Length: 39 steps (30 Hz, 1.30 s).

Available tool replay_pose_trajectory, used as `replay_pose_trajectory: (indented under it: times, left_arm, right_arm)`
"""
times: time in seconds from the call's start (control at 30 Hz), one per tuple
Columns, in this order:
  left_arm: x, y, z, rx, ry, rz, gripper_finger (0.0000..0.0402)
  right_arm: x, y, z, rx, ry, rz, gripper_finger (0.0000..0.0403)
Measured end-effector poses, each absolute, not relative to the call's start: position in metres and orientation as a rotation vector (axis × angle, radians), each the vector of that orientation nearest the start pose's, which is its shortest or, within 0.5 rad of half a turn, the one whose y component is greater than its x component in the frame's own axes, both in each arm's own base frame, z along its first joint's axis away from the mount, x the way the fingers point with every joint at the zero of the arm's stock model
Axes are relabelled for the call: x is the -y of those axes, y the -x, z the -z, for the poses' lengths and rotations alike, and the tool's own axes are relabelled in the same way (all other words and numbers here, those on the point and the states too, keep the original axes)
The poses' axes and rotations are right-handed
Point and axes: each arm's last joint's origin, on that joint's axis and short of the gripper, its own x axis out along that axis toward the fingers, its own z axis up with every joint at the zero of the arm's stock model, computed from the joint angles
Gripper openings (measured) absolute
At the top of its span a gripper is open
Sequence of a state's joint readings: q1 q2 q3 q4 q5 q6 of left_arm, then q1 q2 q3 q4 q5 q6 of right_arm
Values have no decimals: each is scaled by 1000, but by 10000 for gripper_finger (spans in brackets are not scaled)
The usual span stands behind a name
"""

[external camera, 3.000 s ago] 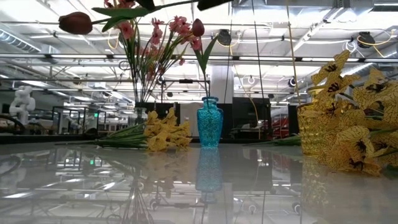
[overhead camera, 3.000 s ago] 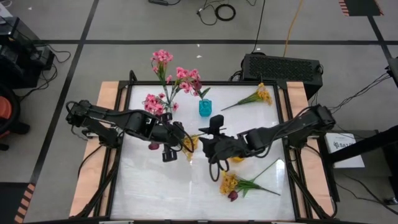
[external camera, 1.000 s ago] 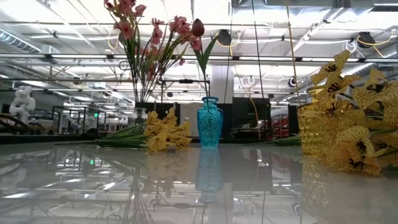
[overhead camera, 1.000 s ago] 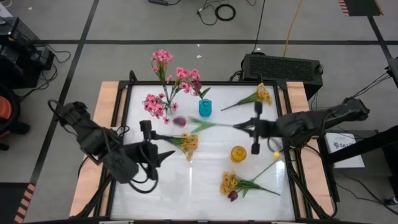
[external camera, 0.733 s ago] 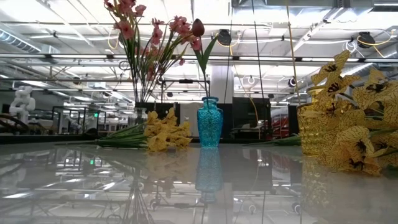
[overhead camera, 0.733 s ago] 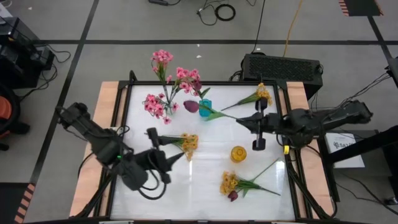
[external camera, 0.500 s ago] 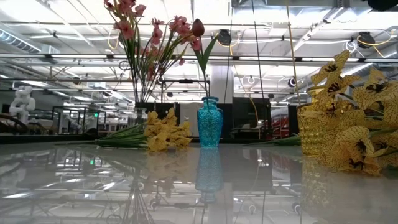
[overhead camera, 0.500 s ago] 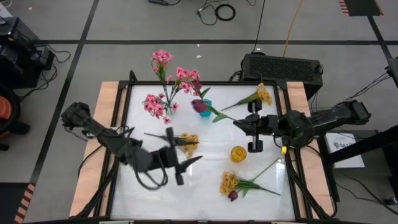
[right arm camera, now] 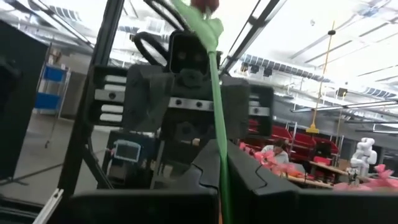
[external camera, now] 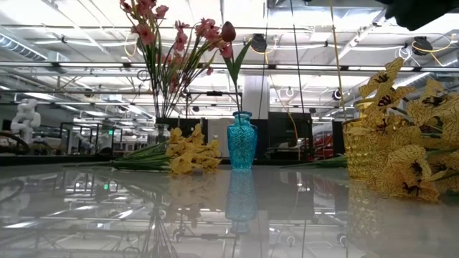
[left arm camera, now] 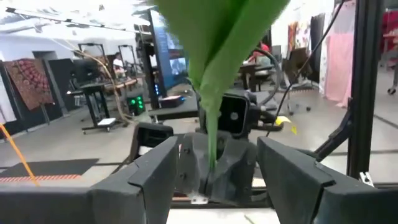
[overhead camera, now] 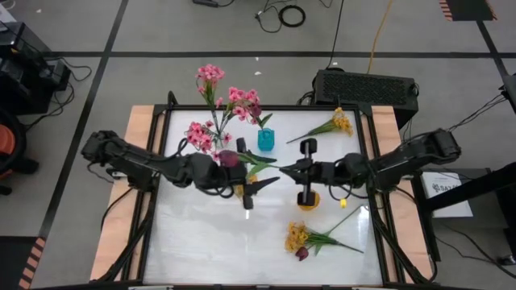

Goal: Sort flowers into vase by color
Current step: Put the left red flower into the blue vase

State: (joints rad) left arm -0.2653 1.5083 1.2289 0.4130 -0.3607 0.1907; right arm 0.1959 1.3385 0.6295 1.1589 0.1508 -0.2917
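A large industrial robotics lab or workshop hall. In the low view the ceiling (external camera: 86, 43) is high and open, with white beams, pipes and hanging cables (external camera: 294, 79), and dark metal frames (external camera: 86, 132) stand at about nine o'clock. From above, the floor (overhead camera: 81, 32) is grey concrete crossed by dark tape lines, with a loose cable coil (overhead camera: 292, 14) at twelve o'clock. Far off in the right wrist view are what may be red racks or seats (right arm camera: 283, 134).

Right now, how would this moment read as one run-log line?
right gripper: shut on magenta flower stem | left gripper: open around its leaf | place: above table centre, near blue vase
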Motion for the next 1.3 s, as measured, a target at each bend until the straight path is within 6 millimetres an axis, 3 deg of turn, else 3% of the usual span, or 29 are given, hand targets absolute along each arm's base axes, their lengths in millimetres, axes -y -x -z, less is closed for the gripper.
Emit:
replay_pose_trajectory:
  times: [0.2, 0.53, 0.73, 0.83, 1.13, 1.3]
  left_arm:
    - [82, -343, -365, 96, -152, -88, 200]
    - [87, -342, -365, 99, -214, -81, 13]
    - [84, -343, -365, 98, -210, -87, 30]
    - [84, -341, -364, 70, -234, -87, 18]
    - [72, -317, -363, -166, -287, -237, 10]
    - [65, -305, -355, -301, -191, -254, 10]
  right_arm:
    - [-50, -276, -287, 433, 215, 24, 0]
    - [-51, -276, -287, 435, 212, 16, 0]
    - [-50, -277, -286, 428, 212, 23, 1]
    - [-50, -278, -283, 394, 227, 29, 18]
    - [-28, -266, -278, 69, 81, 111, 136]
    - [-23, -256, -298, -45, 12, 114, 180]
